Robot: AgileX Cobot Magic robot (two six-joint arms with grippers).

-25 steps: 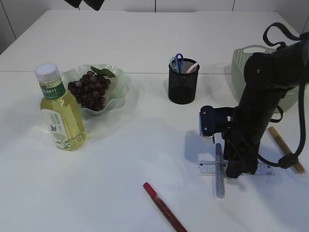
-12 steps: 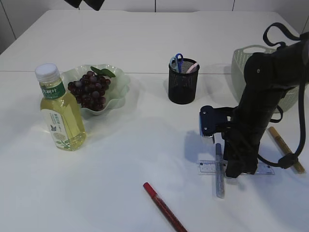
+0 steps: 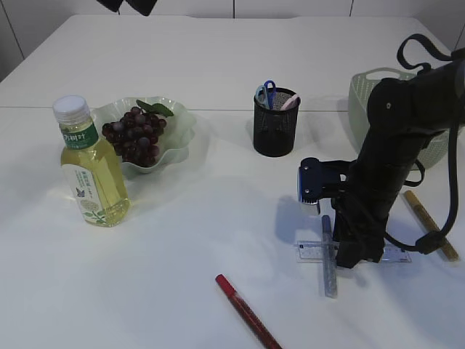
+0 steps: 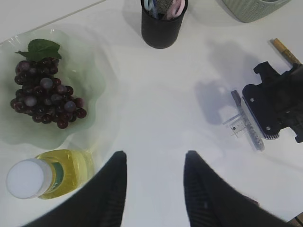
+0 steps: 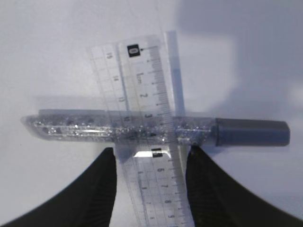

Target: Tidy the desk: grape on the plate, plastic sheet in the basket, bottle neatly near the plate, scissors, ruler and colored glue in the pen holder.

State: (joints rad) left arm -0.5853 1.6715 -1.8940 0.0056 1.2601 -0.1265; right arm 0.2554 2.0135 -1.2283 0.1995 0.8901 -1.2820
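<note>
ruler [image 5: 142, 123], clear plastic, lies flat on the white worktop [image 3: 218, 240] across a silver glitter glue pen [image 5: 156, 130], the two forming a cross. right claw [image 5: 149, 184] is spread open with a finger on either side of the ruler, low over it; it seems to grip nothing, though contact is hard to judge. left claw [image 4: 154, 189] hangs open and empty high above the worktop. grapes [image 3: 135, 135] sit in the glass plate [image 3: 182, 120], bottle [image 3: 89, 169] just beside it. scissors [image 3: 268, 93] stand in the black pen holder [image 3: 275, 125]. a red glue pen [image 3: 247, 311] and a gold one [image 3: 430, 224] lie apart.
</note>
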